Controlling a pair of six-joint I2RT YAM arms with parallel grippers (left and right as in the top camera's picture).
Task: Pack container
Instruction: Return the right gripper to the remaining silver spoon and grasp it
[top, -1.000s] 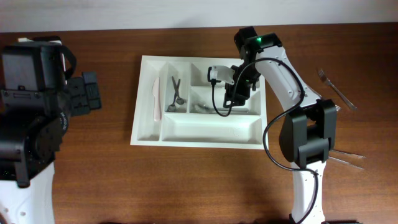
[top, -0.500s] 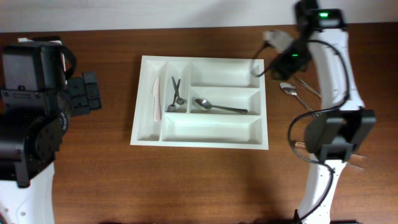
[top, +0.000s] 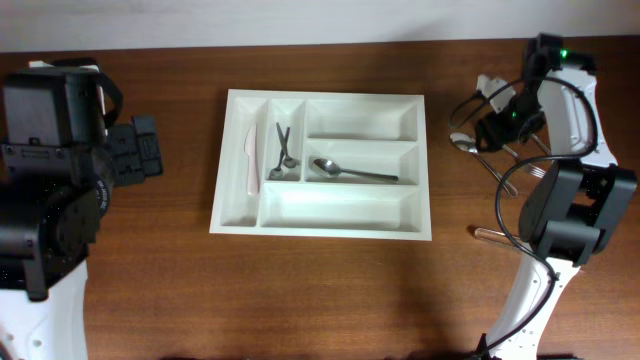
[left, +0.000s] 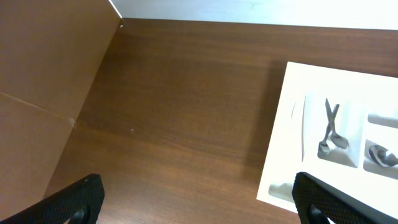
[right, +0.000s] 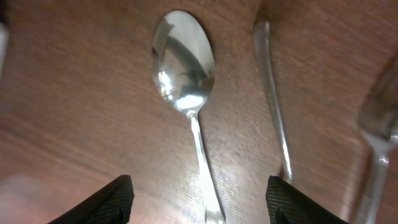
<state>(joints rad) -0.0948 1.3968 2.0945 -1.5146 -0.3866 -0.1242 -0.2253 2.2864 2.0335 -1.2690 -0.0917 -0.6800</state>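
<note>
A white cutlery tray (top: 320, 222) sits mid-table. It holds a spoon (top: 350, 172) in its middle right slot, tongs-like pieces (top: 283, 152) and a pale knife (top: 250, 160) in its left slots. My right gripper (top: 497, 132) is open and empty, right of the tray, low over a loose spoon (right: 185, 87) lying on the table between its fingers (right: 200, 198). Another handle (right: 273, 93) and a fork (right: 376, 143) lie beside it. My left gripper (left: 198, 199) is open and empty over bare wood left of the tray (left: 280, 155).
More loose cutlery lies on the table at the right: a fork (top: 545, 150) and pieces near the right arm's base (top: 490, 235). A table corner and white wall edge show in the left wrist view (left: 118, 12).
My right arm swung from over the tray's middle slots out to the right side of the table, leaving a spoon in the tray, and came down over the loose spoon. The left arm has not moved.
</note>
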